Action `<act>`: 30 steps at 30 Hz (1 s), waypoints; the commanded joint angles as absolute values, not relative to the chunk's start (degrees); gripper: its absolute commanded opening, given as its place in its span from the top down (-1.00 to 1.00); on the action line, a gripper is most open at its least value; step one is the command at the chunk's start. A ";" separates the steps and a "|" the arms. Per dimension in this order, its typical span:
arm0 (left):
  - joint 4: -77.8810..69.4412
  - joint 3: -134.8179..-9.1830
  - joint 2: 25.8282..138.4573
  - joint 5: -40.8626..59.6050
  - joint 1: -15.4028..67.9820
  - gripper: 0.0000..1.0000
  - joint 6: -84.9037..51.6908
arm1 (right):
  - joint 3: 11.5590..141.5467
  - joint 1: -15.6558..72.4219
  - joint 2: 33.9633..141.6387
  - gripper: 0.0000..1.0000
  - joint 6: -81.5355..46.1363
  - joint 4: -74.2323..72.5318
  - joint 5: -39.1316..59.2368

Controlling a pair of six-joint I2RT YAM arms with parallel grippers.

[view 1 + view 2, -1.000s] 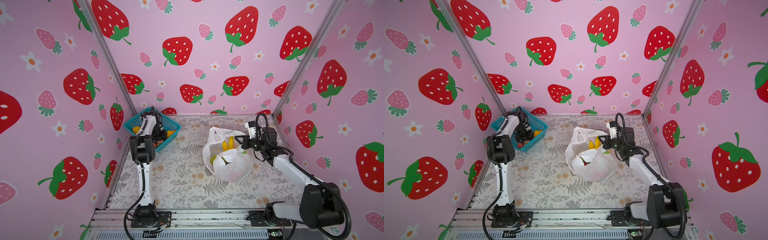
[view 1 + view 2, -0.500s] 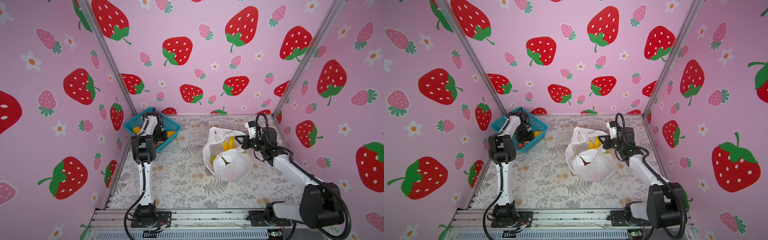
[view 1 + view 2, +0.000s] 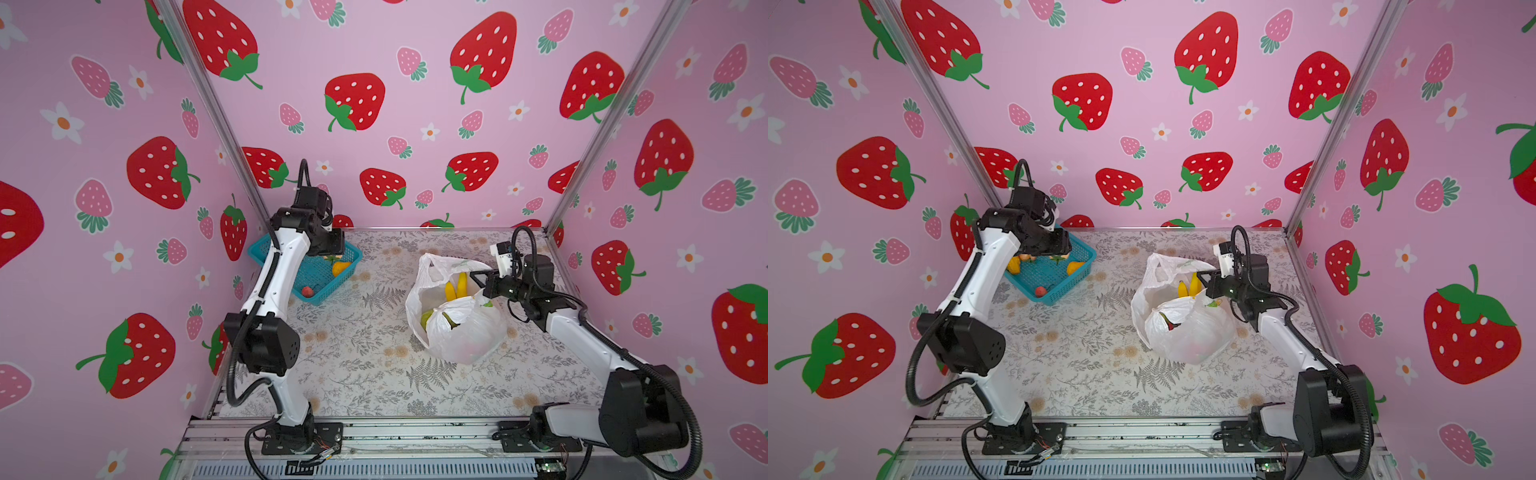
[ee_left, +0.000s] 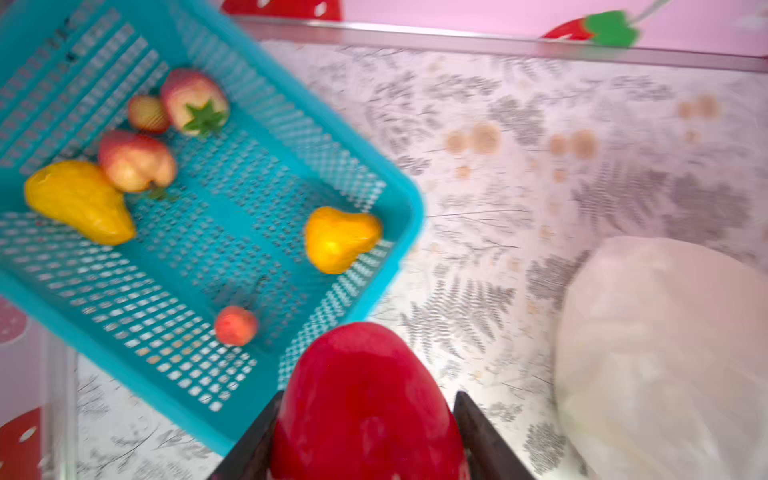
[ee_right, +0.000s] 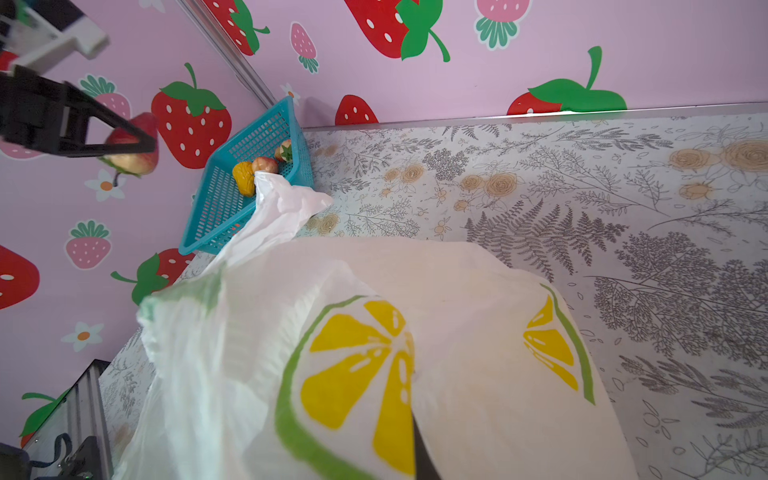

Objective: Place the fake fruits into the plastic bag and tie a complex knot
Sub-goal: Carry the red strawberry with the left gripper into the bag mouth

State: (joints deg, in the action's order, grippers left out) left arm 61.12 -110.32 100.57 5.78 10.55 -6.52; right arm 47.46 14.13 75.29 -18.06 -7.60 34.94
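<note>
1. Teal mesh basket (image 3: 322,277), flat on a worktop (image 3: 361,353) printed with grey ferns and tan flowers.
2. Pink walls (image 3: 299,62) with printed strawberries and white flowers, close behind and beside the basket.
3. Silver corner post (image 3: 217,116) just behind the basket; second post (image 3: 609,124) well apart from it, across the worktop.
4. Grooved metal rail (image 3: 415,434) along the near edge, well apart from the basket.

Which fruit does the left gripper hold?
The large glossy red fruit, clamped in the left gripper; the other loose fruits lie in the teal basket.
</note>
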 commanded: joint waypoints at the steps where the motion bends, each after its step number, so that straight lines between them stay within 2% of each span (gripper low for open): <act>1: 54.76 -101.05 93.97 13.61 18.40 0.04 -7.21 | 47.46 14.24 74.60 0.80 -16.88 -7.30 33.88; 7: 43.24 -86.78 84.26 20.60 32.05 0.00 -7.68 | 48.51 14.24 75.40 0.80 -17.55 -7.59 34.54; 10: 37.16 -82.73 85.45 23.05 36.97 0.00 -8.19 | 48.93 14.24 75.53 0.80 -18.44 -8.05 35.55; 13: 35.37 -83.52 89.93 20.43 40.94 -0.03 -7.36 | 49.08 14.24 75.34 0.80 -18.96 -7.82 35.95; 22: 14.47 -83.16 104.55 14.38 46.24 -0.14 -17.10 | 48.60 14.24 74.14 0.80 -20.30 -7.60 36.22; 26: 13.26 -84.47 107.90 14.01 48.10 -0.28 -17.46 | 48.78 14.24 73.14 0.80 -19.54 -6.09 35.12; 30: 12.59 -83.10 106.64 13.59 48.16 -0.43 -17.21 | 48.69 14.24 73.19 0.80 -19.39 -5.65 34.92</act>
State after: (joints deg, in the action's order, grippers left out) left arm 16.10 -82.96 108.71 14.59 48.25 -16.51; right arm 47.53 14.13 74.54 -19.77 -6.31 35.22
